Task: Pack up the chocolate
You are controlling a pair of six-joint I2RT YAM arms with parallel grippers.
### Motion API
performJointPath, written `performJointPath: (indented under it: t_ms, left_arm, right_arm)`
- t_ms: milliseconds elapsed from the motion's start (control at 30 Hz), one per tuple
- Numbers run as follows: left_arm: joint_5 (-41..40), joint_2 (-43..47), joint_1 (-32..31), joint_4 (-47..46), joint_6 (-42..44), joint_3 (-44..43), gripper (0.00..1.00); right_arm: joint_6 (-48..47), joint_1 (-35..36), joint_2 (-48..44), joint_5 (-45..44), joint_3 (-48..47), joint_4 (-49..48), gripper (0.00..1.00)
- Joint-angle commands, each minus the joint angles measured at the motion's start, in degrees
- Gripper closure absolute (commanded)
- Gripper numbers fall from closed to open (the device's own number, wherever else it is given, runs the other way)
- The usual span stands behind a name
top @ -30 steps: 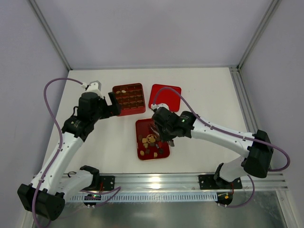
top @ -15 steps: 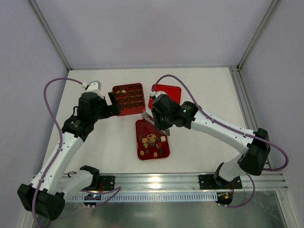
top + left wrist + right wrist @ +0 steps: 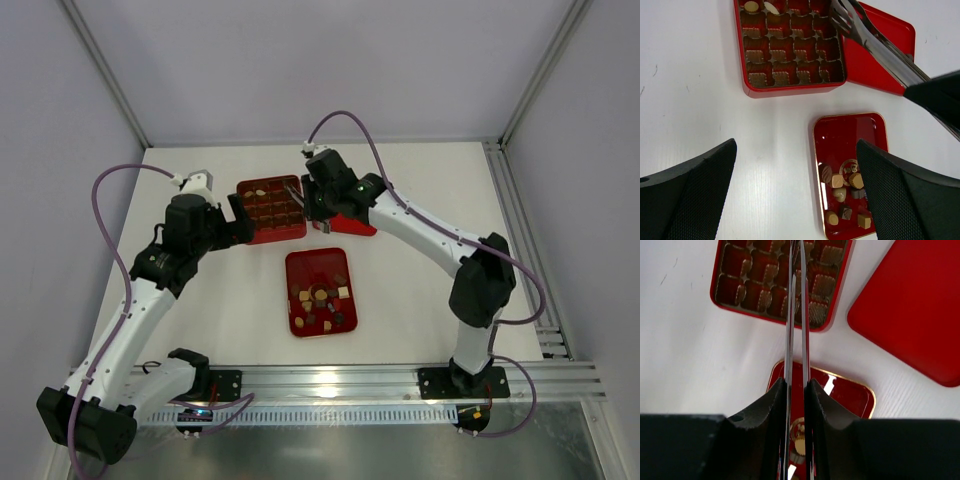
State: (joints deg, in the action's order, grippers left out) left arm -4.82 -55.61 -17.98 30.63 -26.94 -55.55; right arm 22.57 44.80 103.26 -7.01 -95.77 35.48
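The left wrist view shows us what the right wrist view cuts off. In the far-left cells of the box (image 3: pixel 790 91) sit a round tan piece and a cream oval. The other cells we can see show only ribbed brown liner.

The right wrist view shows the grip. The right gripper (image 3: pixel 795 382) pinches thin steel tongs (image 3: pixel 880 47), whose blades are nearly together with the tips over the box's right-hand cells. We cannot tell whether anything sits between the tips.

The left gripper (image 3: pixel 796 145) is spread wide and hovers on the left side of the box, above the white table (image 3: pixel 690 75).

Most of the chocolate (image 3: pixel 838 181) lies heaped at the near end of a shallow, gold-rimmed red tray (image 3: pixel 850 135) just nearer than the box. The pieces are brown, tan and cream, some square and some round. A flat, glossy red lid (image 3: pixel 862 70) lies just right of the box.
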Motion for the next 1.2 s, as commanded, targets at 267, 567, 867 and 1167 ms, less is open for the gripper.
performJointPath:
  t_ms: [267, 567, 867, 1167]
  left_arm:
    - [1.0, 0.0, 0.3, -2.2, -0.4, 0.2, 0.01]
    - [1.0, 0.1, 0.3, -2.2, -0.4, 0.3, 0.00]
    - [1.3, 0.0, 0.3, -2.3, -0.4, 0.2, 0.00]
    - [1.5, 0.1, 0.3, -2.3, -0.6, 0.3, 0.00]
  right_arm:
    - [-1.2, -1.6, 2.2, 1.3, -4.6, -6.2, 0.74]
    - [-1.3, -2.3, -2.0, -1.5, -3.7, -2.6, 0.73]
    - [-0.7, -5.2, -7.8, -4.2, 1.7, -0.6, 0.73]
    - [0.9, -10.7, -9.8, -6.1, 5.6, 1.9, 0.73]
